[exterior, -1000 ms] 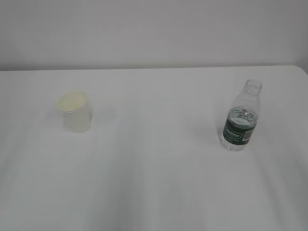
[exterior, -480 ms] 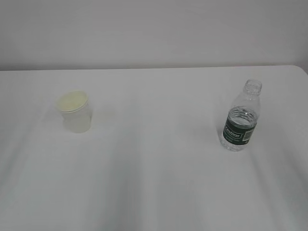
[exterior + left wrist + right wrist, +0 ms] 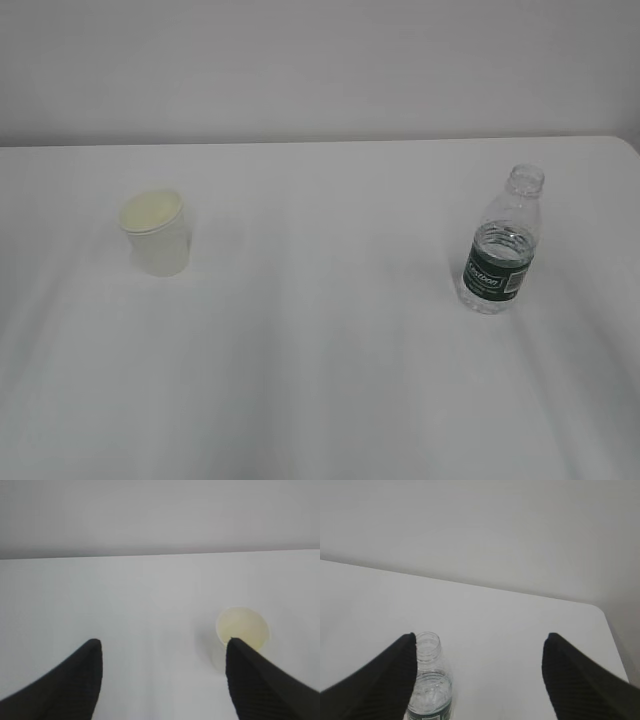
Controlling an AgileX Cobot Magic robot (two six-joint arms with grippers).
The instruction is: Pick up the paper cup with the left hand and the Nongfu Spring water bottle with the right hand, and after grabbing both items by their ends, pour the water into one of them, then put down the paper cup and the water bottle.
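The paper cup (image 3: 156, 233) stands upright on the left of the white table (image 3: 320, 330), its pale yellowish inside showing. The Nongfu Spring water bottle (image 3: 503, 245) stands upright on the right, uncapped, with water (image 3: 503, 238) up to about the top of its green label. Neither arm shows in the exterior view. In the left wrist view my left gripper (image 3: 163, 642) is open and empty, and the cup (image 3: 243, 626) sits beyond it, partly behind the right finger (image 3: 255, 680). My right gripper (image 3: 480, 636) is open, with the bottle (image 3: 429, 677) just inside its left finger (image 3: 385, 680).
A plain wall (image 3: 320, 60) runs behind the table's far edge. The table's right edge and rounded far corner (image 3: 600, 611) lie close to the bottle. Nothing else stands on the table.
The paper cup has stayed in place in the exterior view. The bottle has not moved.
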